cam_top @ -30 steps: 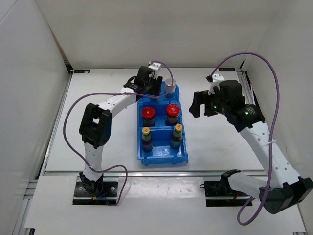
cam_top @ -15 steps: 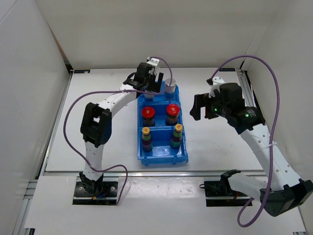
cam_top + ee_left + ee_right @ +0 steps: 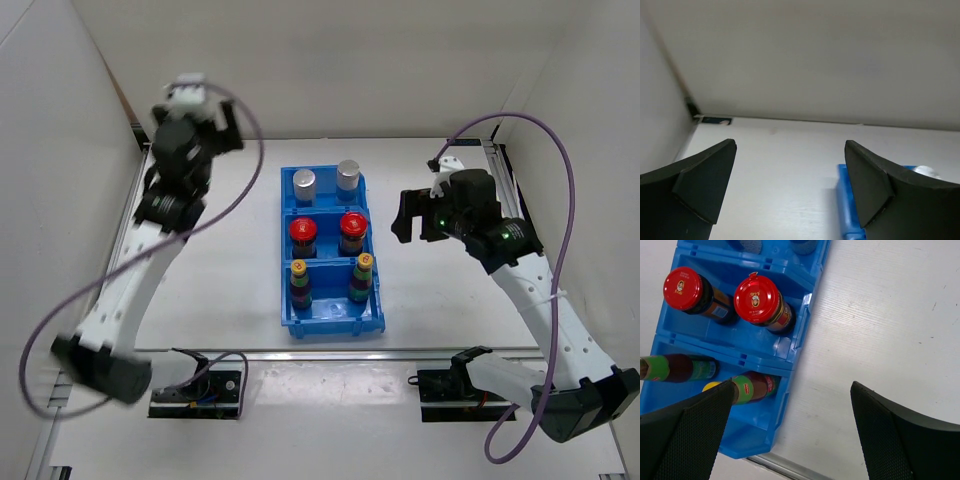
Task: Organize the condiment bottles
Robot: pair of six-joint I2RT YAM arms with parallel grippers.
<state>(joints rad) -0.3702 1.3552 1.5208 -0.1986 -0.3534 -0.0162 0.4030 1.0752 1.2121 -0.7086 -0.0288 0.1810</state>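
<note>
A blue bin (image 3: 330,318) holds all the condiment bottles. Two silver-capped ones (image 3: 304,181) (image 3: 348,173) stand in the far compartment. Two red-capped ones (image 3: 303,232) (image 3: 352,224) fill the middle, and two yellow-capped ones (image 3: 298,270) (image 3: 364,264) the near one. My left gripper (image 3: 222,125) is raised at the far left, open and empty, well clear of the bin (image 3: 847,205). My right gripper (image 3: 403,218) hovers open just right of the bin. Its wrist view looks down past the open gripper (image 3: 792,385) at the red caps (image 3: 756,299) and a yellow-capped bottle (image 3: 752,387).
White walls close in the table on the left, back and right. A metal rail (image 3: 330,352) runs along the table's near edge. The right arm's purple cable (image 3: 560,170) loops above the right side. Bare white tabletop (image 3: 880,330) lies right of the bin.
The left gripper opened at the bin's far compartment, leaving a silver-capped bottle standing there. That arm then swung up and away to the far left. The right arm barely moved.
</note>
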